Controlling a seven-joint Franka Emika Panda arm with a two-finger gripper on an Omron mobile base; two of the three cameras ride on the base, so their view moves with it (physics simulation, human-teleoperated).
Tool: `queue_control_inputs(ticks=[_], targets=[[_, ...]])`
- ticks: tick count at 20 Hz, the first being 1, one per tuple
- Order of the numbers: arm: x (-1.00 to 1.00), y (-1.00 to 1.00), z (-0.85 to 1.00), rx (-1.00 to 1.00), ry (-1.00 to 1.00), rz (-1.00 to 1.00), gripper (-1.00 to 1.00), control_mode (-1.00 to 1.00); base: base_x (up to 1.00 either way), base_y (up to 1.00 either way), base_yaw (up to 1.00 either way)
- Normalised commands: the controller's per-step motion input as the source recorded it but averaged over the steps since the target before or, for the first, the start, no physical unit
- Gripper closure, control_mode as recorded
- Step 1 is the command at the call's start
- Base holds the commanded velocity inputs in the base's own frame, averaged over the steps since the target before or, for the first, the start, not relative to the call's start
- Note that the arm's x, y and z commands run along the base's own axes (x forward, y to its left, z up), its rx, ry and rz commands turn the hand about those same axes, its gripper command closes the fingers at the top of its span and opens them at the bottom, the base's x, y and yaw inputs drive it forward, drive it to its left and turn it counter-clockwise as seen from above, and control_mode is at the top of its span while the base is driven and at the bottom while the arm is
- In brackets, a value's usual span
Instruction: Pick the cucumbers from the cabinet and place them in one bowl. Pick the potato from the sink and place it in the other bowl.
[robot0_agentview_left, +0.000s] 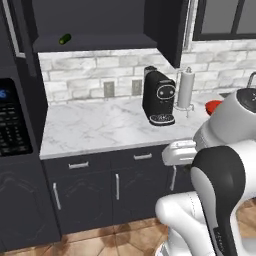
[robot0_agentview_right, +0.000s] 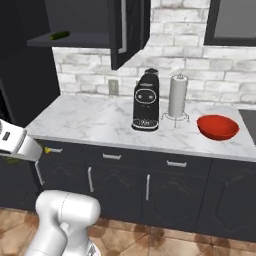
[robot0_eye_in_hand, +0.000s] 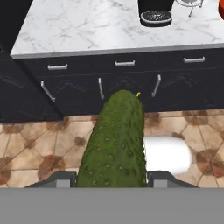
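A: What is gripped by the pincer (robot0_eye_in_hand: 113, 177)?

B: A dark green, bumpy, stubby cucumber (robot0_eye_in_hand: 115, 139) is clamped between the two small dark finger tips, as seen in the hand view. It is pointed away from the pincer, over the brown tiled floor (robot0_eye_in_hand: 30, 144) and toward the dark lower cupboards (robot0_eye_in_hand: 124, 83).

A: Where is the second cucumber (robot0_agentview_left: 65, 38) found?

B: It is seen lying on the dark inner shelf of the open charcoal wall cabinet (robot0_agentview_left: 95, 42), high above and well apart from the pincer. The cabinet's tall flat door (robot0_agentview_right: 127, 30) is swung open.

A: And the bowl?

B: The wide, shallow, glossy red bowl (robot0_agentview_right: 217, 126) is set on the white marbled surface (robot0_agentview_right: 90, 120), far beyond the pincer and toward its upper right in the hand view. Between the pincer and that bowl, a black coffee machine (robot0_agentview_right: 145, 100) and a white paper towel roll on a wire stand (robot0_agentview_right: 177, 96) are placed just beside each other on the surface.

A: Is the held cucumber touching anything else?

B: No contact beyond the finger tips is seen.
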Motion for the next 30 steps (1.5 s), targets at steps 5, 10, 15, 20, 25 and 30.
queue_control_inputs(ticks=[5, 10, 15, 20, 25, 30], targets=[[0.00, 0.00, 0.00, 0.00, 0.00, 0.00, 1.00, 1.00, 0.00, -1.00, 0.00], [0.00, 0.00, 0.00, 0.00, 0.00, 0.00, 1.00, 1.00, 0.01, -1.00, 0.02], [0.00, 0.00, 0.00, 0.00, 0.00, 0.00, 1.00, 1.00, 0.36, -0.96, 0.12], [0.00, 0.00, 0.00, 0.00, 0.00, 0.00, 1.00, 1.00, 0.75, -0.97, 0.01], [0.00, 0.00, 0.00, 0.00, 0.00, 0.00, 1.00, 1.00, 0.92, -0.53, -0.15], [0.00, 0.00, 0.00, 0.00, 0.00, 0.00, 1.00, 1.00, 0.65, 0.04, -0.19]])
